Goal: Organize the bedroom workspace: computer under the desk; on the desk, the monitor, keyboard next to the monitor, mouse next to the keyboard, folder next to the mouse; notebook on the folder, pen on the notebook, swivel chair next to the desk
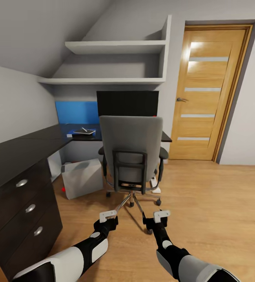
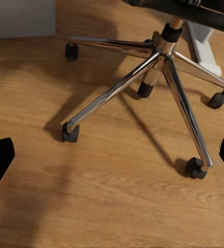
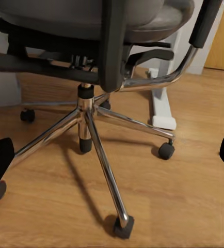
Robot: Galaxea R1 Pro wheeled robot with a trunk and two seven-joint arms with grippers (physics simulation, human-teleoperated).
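The grey swivel chair [image 1: 130, 145] stands with its back to me, in front of the black desk [image 1: 13, 153]. Its chrome base [image 2: 163, 67] [image 3: 91, 124] spreads on the floor just beyond my hands. The black monitor [image 1: 127, 102] stands on the desk behind the chair. A dark notebook [image 1: 83, 132] lies on the desk's corner with the thin pen [image 1: 84, 129] on it. The grey computer [image 1: 81, 178] sits on the floor under the desk. My left gripper [image 1: 108, 215] [image 2: 112, 157] and right gripper [image 1: 161, 214] [image 3: 112, 160] hang open and empty, low behind the chair. The folder, keyboard and mouse are hidden.
The black drawer unit [image 1: 23, 209] with silver knobs is close on my left. A blue wall panel [image 1: 76, 112] sits behind the desk, with white shelves [image 1: 119, 47] above. An oak door [image 1: 210, 94] is at the right, with wood floor [image 1: 214, 211] before it. A white desk leg [image 3: 161, 106] stands beyond the chair.
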